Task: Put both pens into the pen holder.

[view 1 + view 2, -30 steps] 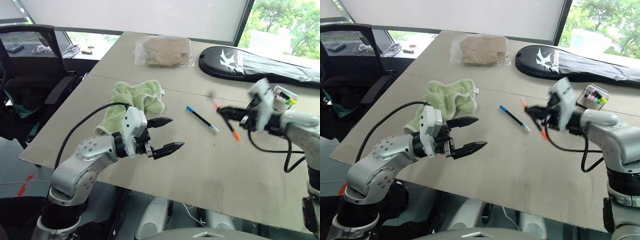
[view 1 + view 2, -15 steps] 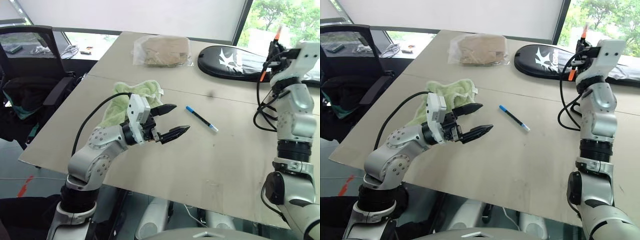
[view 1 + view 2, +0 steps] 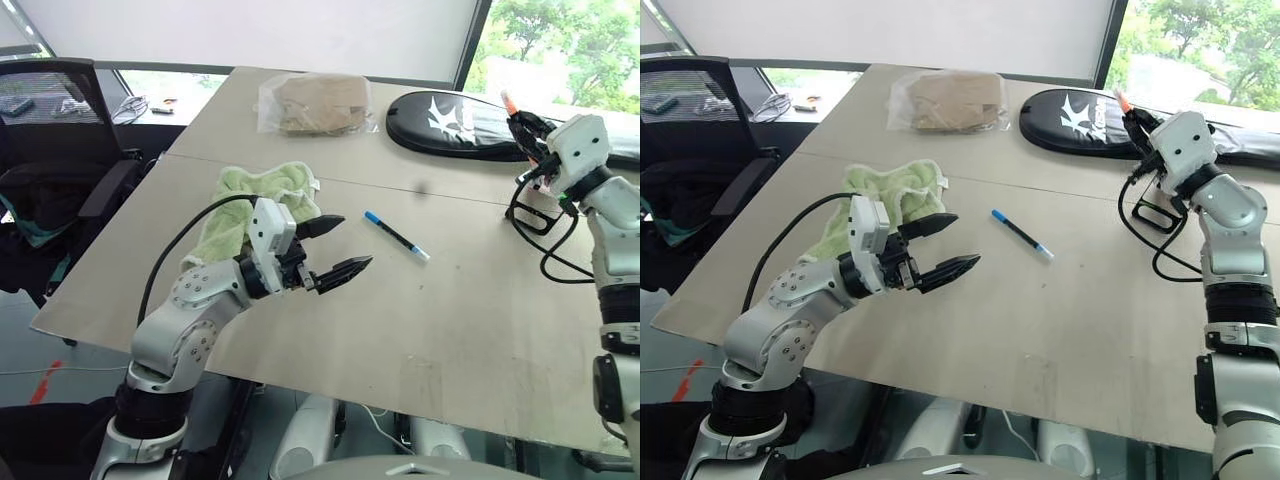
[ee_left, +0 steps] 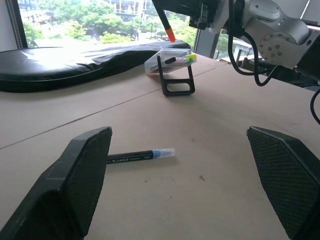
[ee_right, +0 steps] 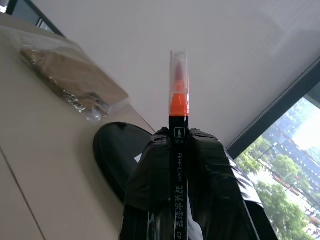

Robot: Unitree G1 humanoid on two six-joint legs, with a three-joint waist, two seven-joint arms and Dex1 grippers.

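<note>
Right gripper [image 5: 182,150] was clamped on the orange-ended pen [image 5: 178,100], raised above the pen holder [image 4: 172,65]. Left gripper [image 3: 335,248] gaped empty near the blue-capped pen [image 3: 396,235] on the table [image 3: 450,320]. Next: lower the orange-ended pen into the holder.

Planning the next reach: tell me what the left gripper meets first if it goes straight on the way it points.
Most likely the blue-capped black pen lying on the pale wooden table. The open left gripper points low across the table toward it. Farther on stands the small black-framed pen holder; depth is unclear.
</note>
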